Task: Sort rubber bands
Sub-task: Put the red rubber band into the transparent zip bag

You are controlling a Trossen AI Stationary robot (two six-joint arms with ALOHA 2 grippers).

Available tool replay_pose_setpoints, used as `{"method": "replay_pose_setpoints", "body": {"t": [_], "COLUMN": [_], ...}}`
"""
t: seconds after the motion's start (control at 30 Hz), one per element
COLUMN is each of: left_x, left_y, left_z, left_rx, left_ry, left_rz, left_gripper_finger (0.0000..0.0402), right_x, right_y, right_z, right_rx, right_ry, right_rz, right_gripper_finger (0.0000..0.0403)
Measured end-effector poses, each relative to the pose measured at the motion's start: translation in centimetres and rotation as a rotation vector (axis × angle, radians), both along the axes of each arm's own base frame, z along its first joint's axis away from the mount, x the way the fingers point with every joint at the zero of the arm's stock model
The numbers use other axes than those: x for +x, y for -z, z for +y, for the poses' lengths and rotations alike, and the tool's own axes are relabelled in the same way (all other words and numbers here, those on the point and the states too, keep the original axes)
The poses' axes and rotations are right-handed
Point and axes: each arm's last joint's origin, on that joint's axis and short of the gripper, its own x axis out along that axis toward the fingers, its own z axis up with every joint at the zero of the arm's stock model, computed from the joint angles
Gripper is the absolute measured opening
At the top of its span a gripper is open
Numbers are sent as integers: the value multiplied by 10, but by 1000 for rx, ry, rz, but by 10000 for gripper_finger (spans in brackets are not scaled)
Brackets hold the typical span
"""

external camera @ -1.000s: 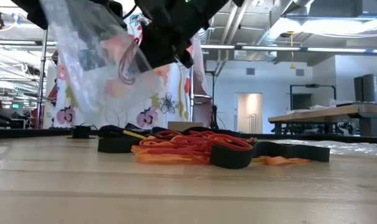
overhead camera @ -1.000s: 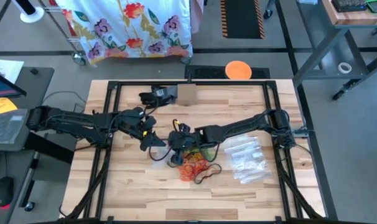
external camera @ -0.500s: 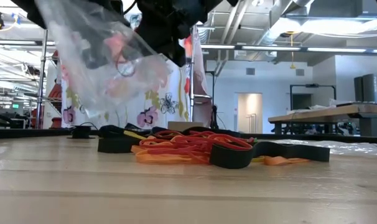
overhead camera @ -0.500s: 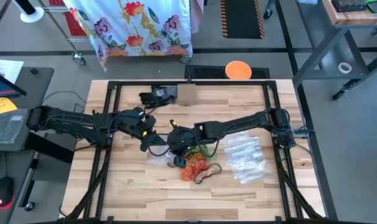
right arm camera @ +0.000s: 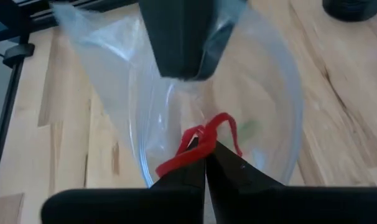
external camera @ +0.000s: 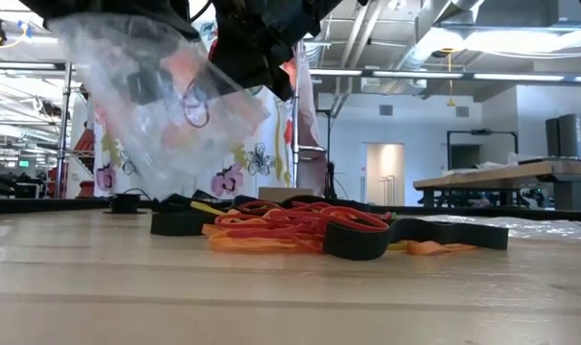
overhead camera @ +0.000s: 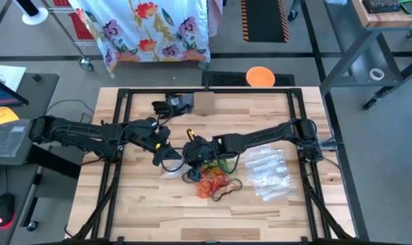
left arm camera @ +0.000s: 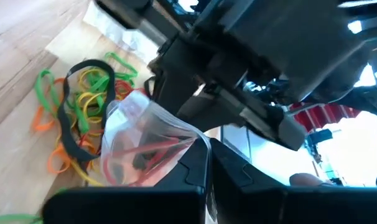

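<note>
A clear plastic zip bag [external camera: 156,115] hangs from my left gripper [left arm camera: 208,175], which is shut on its rim left of the table's middle [overhead camera: 166,156]. My right gripper [right arm camera: 205,163] reaches into the bag's open mouth from the right [overhead camera: 191,155] and is shut on a red rubber band [right arm camera: 207,138]. A loose pile of rubber bands [overhead camera: 214,182] in red, orange, green, yellow and black lies flat on the wood just right of the bag [external camera: 290,228]. My left gripper pinches the bag's rim [left arm camera: 198,142] between its two fingers [right arm camera: 182,43]. The bag hangs below them, mouth held open toward the other arm, walls slack. My right gripper pinches the red band's loop [right arm camera: 201,146] at its fingertips, slanting down from the table's right into the bag's mouth. The band droops inside the bag.
Several more clear bags [overhead camera: 270,173] lie on the wood at the right. A dark device [overhead camera: 170,103] and a brown box [overhead camera: 204,103] sit near the far edge. A black frame [overhead camera: 117,136] borders the tabletop.
The hanging bag has shifted and its walls have changed shape, its body spreading wider in the low view. The red band stays inside it at my right gripper's tips. Both arms have kept nearly still.
</note>
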Motion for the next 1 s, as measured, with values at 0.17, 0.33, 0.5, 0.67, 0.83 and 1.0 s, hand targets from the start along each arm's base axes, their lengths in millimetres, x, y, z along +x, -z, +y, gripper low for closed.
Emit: {"method": "replay_pose_setpoints", "body": {"t": [0.17,0.33,0.5,0.67,0.83,1.0], "left_x": [0,0,-1,-1,0,0], "left_y": [1,2,2,2,1,1], "left_z": [-1,-1,-1,-1,-1,-1], "left_rx": [1,-4,-8,-9,5,4], "left_ry": [-1,-11,-2,1,-16,-24], "left_rz": [8,22,27,24,11,14], "left_gripper_finger": [0,0,0,0,0,0], "right_x": [-1,-3,-5,-10,-9,-7], "right_y": [1,3,-13,-26,-25,-32], "right_z": [-2,-6,-3,1,4,6], "right_rx": [-1,-84,-107,-155,-107,-104], "right_ry": [6,32,13,15,-33,-44], "right_rz": [15,50,69,123,119,100], "right_gripper_finger": [77,128,136,127,122,122]}}
